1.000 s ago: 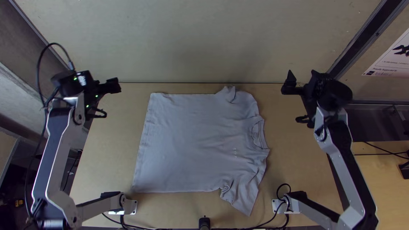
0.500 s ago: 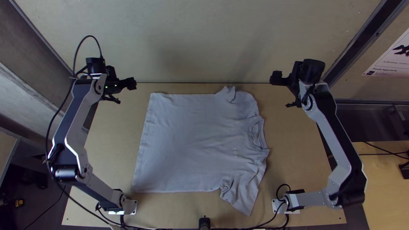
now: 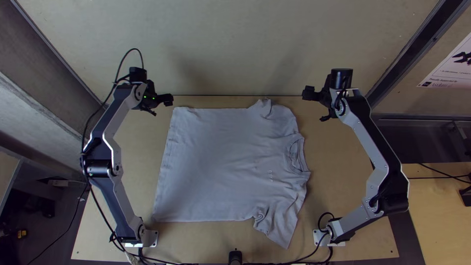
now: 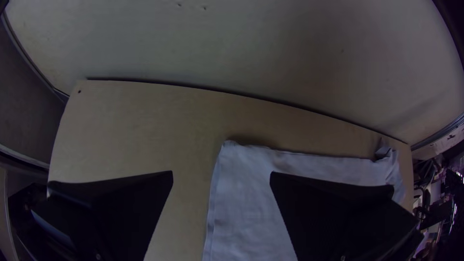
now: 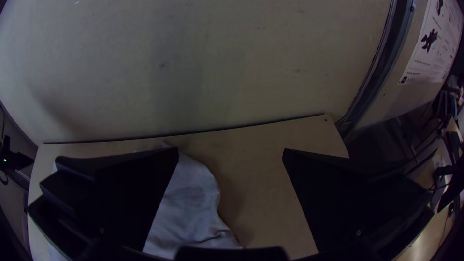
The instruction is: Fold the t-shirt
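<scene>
My left gripper (image 3: 164, 100) hangs above the table near the shirt's far left corner; in the left wrist view the left gripper (image 4: 221, 176) is open with nothing between its fingers. The right gripper (image 3: 313, 93) hovers beyond the shirt's far right sleeve; in the right wrist view the right gripper (image 5: 231, 152) stands open and empty. The grey t-shirt (image 3: 221, 162) lies spread on the table, hem to the left and neckline to the right. Its near sleeve is rumpled and sticks out toward the near edge, while the far sleeve is bunched.
Light wooden table (image 3: 343, 196) shows around the shirt. A pale wall (image 3: 235, 49) rises along the far edge. Cables (image 3: 289, 261) and a small black object (image 3: 235, 257) lie at the near edge between the arm bases.
Both grippers have moved inward toward the shirt, the left one rightward and the right one leftward. The shirt has not moved.
</scene>
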Available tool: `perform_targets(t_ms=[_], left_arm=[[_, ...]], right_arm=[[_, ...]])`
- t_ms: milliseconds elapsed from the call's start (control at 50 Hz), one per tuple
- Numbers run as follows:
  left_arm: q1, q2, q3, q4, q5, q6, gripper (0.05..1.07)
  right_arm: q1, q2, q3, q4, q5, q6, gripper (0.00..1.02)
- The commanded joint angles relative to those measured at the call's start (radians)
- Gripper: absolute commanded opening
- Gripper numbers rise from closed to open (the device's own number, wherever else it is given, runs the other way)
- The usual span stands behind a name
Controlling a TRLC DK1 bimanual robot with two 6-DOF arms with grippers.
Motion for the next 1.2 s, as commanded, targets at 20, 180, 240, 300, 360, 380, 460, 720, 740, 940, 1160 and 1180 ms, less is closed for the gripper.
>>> perform_targets(t_ms=[20,180,240,300,360,380,460,720,740,940,1160,1180], left_arm=[[-0.015,0.087,0.078,-0.016,-0.027,-0.014,1.01],[-0.025,0.168,0.152,-0.022,-0.056,-0.013,1.01],[-0.030,0.195,0.180,-0.025,-0.075,-0.010,1.01],[-0.036,0.221,0.206,-0.031,-0.088,-0.007,1.01],[-0.039,0.254,0.244,-0.057,-0.099,-0.001,1.01],[-0.039,0.265,0.258,-0.065,-0.105,0.001,1.01],[-0.044,0.293,0.284,-0.086,-0.111,0.007,1.01],[-0.059,0.343,0.285,-0.082,-0.128,0.012,0.98],[-0.062,0.348,0.285,-0.085,-0.133,0.013,0.98],[-0.073,0.377,0.284,-0.088,-0.168,0.001,0.62],[-0.076,0.369,0.285,-0.068,-0.170,0.002,0.08],[-0.076,0.368,0.285,-0.068,-0.168,0.002,0.08]], right_arm=[[-0.002,0.034,0.039,-0.006,-0.004,0.041,0.99],[-0.004,0.054,0.045,-0.005,-0.004,0.052,0.99],[-0.004,0.057,0.041,-0.005,-0.004,0.064,0.99],[-0.004,0.063,0.033,-0.005,-0.004,0.076,0.99],[-0.004,0.071,0.030,-0.005,-0.004,0.078,0.99],[-0.002,0.074,0.030,-0.005,-0.005,0.080,0.99],[-0.002,0.087,0.031,-0.005,-0.004,0.090,0.99],[-0.004,0.130,0.054,-0.002,-0.004,0.100,0.99],[-0.004,0.133,0.056,-0.002,-0.004,0.100,0.99],[-0.012,0.163,0.077,0.000,-0.004,0.100,0.99],[-0.018,0.290,0.189,-0.091,-0.025,0.089,0.99],[-0.018,0.308,0.209,-0.109,-0.025,0.087,0.99]])
